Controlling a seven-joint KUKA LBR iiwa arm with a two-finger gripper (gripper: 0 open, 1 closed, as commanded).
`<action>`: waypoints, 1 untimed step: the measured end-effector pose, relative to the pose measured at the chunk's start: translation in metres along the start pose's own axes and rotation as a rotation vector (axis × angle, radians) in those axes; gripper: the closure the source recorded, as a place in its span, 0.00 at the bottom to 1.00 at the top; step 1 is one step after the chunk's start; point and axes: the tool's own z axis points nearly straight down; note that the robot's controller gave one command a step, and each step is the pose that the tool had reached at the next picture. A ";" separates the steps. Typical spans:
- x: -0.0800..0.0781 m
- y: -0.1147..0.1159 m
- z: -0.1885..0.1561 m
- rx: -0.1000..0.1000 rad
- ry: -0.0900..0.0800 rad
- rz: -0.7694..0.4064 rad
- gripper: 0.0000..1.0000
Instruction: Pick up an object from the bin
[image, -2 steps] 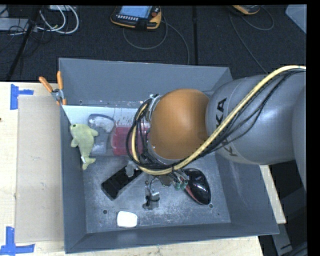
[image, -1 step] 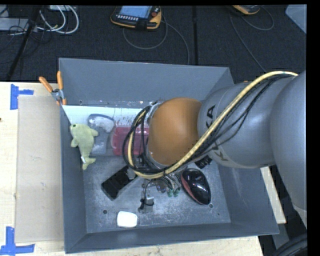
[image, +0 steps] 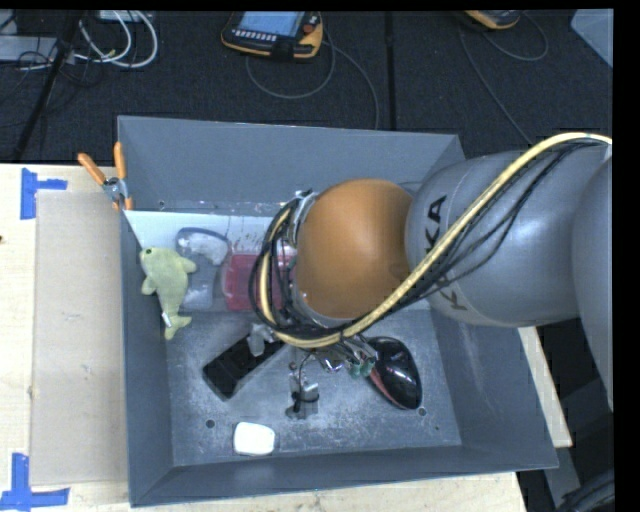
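Three things ring your gripper (image: 300, 395): black flat block (image: 232, 366) at view's left, glossy black mouse (image: 396, 372) at right, white oval lump (image: 254, 438) nearer front. Gripper low over bare floor of grey bin (image: 350, 465); nothing visibly held, opening impossible to tell. Green plush (image: 168, 285), clear packet (image: 203, 250), pink item (image: 242, 280) crowd far-left wall

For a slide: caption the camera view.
Arm's gripper above bin floor, between black bar, white lump and black mouse.

Gripper (image: 301, 398) low in grey bin (image: 148, 400), between black bar (image: 232, 366) and dark mouse (image: 396, 373)
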 end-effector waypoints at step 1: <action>-0.006 0.008 -0.008 0.003 -0.014 -0.168 0.00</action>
